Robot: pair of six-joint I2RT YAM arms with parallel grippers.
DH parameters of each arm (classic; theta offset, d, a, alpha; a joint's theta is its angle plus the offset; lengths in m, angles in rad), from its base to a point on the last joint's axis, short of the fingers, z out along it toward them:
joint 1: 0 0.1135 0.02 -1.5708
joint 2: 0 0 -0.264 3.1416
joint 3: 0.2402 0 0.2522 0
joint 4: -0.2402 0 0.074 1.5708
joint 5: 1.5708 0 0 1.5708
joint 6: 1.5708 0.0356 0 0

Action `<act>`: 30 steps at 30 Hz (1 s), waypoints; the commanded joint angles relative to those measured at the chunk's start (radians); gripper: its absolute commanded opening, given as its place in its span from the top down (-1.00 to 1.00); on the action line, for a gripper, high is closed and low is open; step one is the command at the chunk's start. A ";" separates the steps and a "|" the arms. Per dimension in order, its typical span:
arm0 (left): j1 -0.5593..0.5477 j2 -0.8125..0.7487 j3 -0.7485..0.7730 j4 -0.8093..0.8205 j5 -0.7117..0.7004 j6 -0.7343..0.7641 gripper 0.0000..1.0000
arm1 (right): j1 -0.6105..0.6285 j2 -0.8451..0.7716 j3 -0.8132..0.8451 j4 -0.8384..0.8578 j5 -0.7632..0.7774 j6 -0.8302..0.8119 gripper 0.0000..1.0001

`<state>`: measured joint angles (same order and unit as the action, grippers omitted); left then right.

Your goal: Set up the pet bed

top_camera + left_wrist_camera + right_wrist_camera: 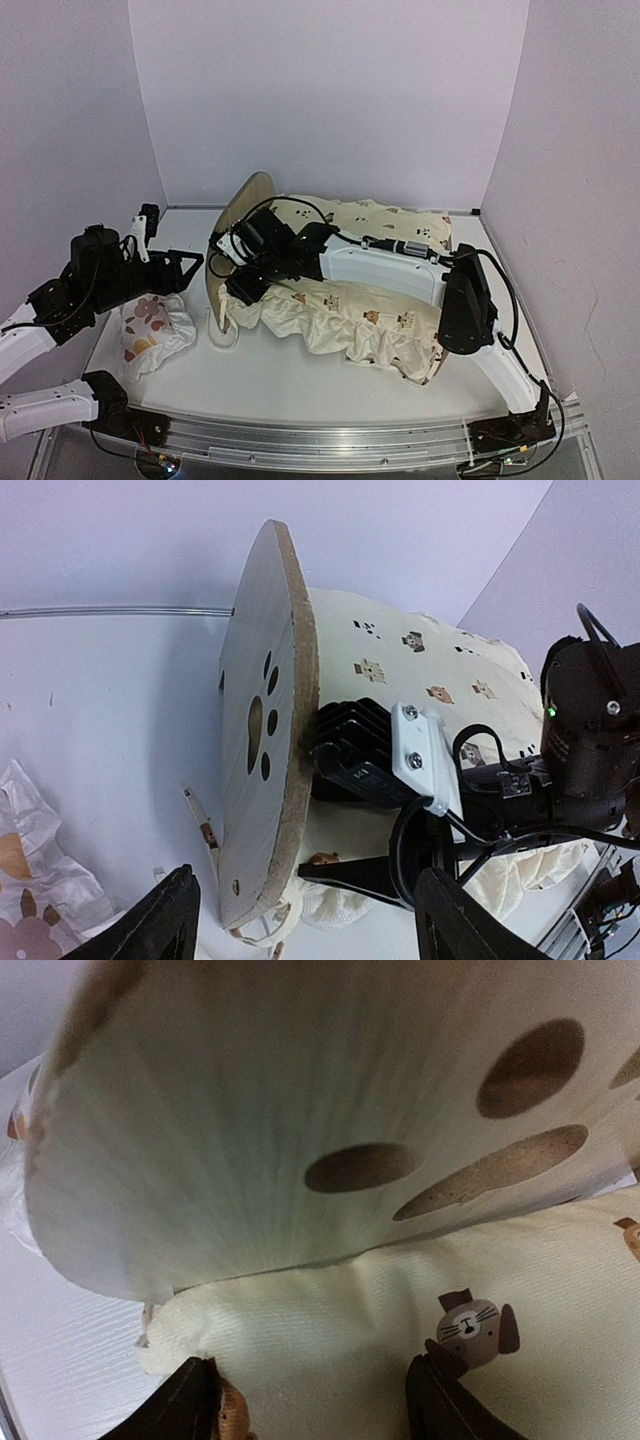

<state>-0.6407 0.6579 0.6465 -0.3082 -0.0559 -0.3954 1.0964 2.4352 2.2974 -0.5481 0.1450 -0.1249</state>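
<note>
Headboard of the pet bed [250, 1110] stood upright just ahead of the right gripper [310, 1385], released and empty; left gripper [300, 915], released too, hung further off

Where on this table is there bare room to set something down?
The table's near strip, between the ruffled cushion and the front rail, is bare. So is the back-left corner, bordered by the pet bed headboard and the back wall. Crowded: the cushion's middle under the right arm, and around the small pillow.
</note>
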 commanded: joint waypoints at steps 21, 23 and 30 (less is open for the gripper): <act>-0.002 0.034 0.061 -0.041 0.044 0.015 -0.30 | 0.006 -0.257 -0.226 0.216 0.138 -0.035 1.00; -0.003 0.039 0.062 -0.037 0.055 0.018 -0.27 | 0.006 -0.298 -0.250 0.241 0.153 -0.051 1.00; -0.003 0.051 0.055 -0.001 0.128 0.044 -0.15 | 0.001 -0.417 -0.334 0.348 0.245 -0.117 1.00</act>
<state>-0.6407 0.6971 0.6495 -0.3571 0.0231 -0.3821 1.1233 2.1866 1.9652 -0.3616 0.2470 -0.1914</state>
